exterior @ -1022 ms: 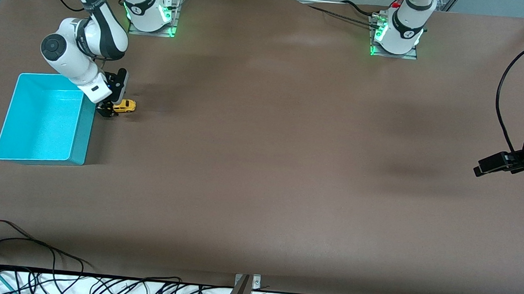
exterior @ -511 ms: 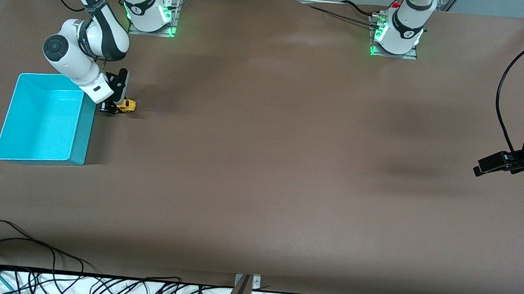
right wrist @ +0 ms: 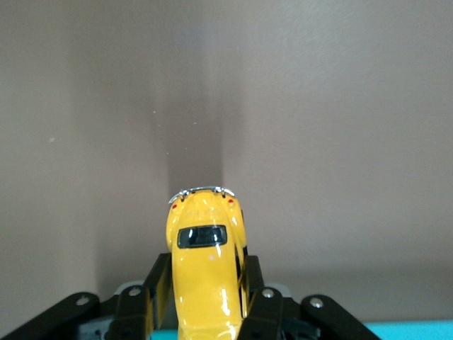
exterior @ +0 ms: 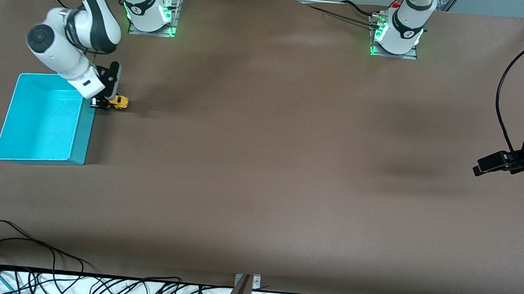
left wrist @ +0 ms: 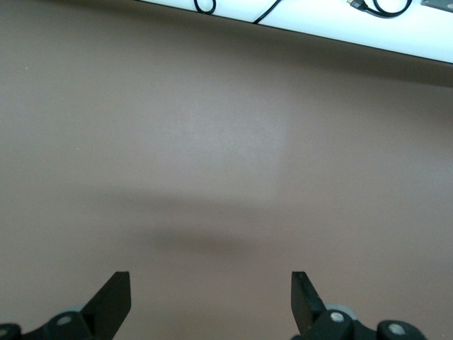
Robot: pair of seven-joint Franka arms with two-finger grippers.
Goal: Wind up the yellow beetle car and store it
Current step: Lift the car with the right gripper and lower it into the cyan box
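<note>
Beside one turquoise bin: right tool gripping one yellow beetle car.

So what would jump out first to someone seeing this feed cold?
The tiny yellow beetle toy car stands out first, clamped in the right gripper beside the open turquoise plastic bin at the right arm's end of the brown table. The left gripper waits open over bare table at the left arm's end.
</note>
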